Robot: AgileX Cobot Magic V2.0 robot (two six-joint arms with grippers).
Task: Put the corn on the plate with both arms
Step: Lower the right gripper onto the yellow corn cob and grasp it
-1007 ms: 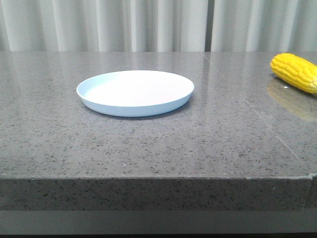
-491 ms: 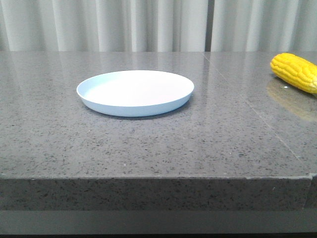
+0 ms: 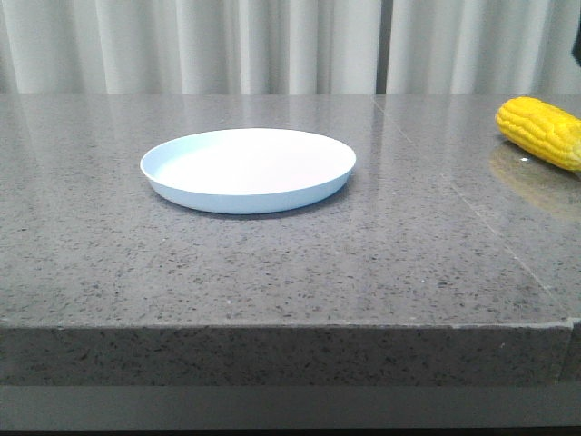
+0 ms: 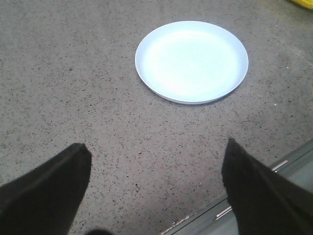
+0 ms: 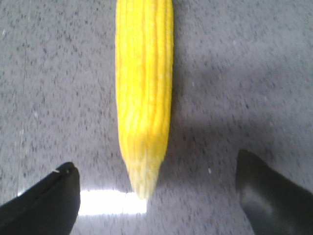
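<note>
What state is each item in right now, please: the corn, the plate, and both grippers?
corn: lying on its side on the table, to the right of the plate, not gripped.
plate: upright on the table, nothing on it.
left gripper: open, holding nothing, above bare table near the plate.
right gripper: open, above the corn's tapered tip, not touching it.

Bright, even light; glare patch on the countertop (image 5: 112,203) beside the slightly blurred corn (image 5: 144,93).
</note>
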